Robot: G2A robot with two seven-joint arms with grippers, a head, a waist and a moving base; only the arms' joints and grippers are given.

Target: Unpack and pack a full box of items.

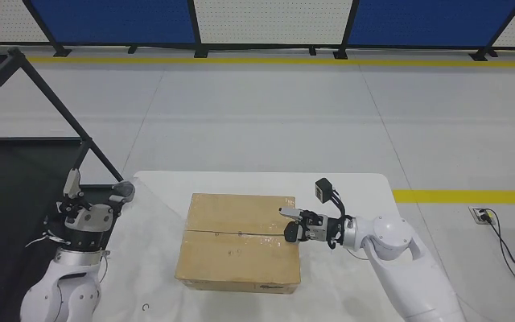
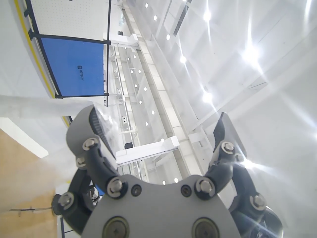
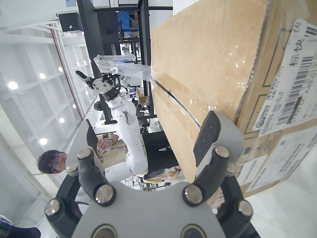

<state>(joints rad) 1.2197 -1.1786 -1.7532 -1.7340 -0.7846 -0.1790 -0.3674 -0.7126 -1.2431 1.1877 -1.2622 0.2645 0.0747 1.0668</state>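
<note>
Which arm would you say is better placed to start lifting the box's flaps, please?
Right, probably: the right gripper sits open at the side of the cardboard box, by the end of its centre seam. The left gripper stands apart from the box, pointing up, with the peeled tape strip beside it.

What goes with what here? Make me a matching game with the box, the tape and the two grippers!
1 box
2 tape strip
3 left gripper
4 right gripper

A open, at the box's right edge
B brown, flaps shut
C clear, peeled up off the seam
D open, left of the box, apart from it

Pairs: 1-B, 2-C, 3-D, 4-A
</note>
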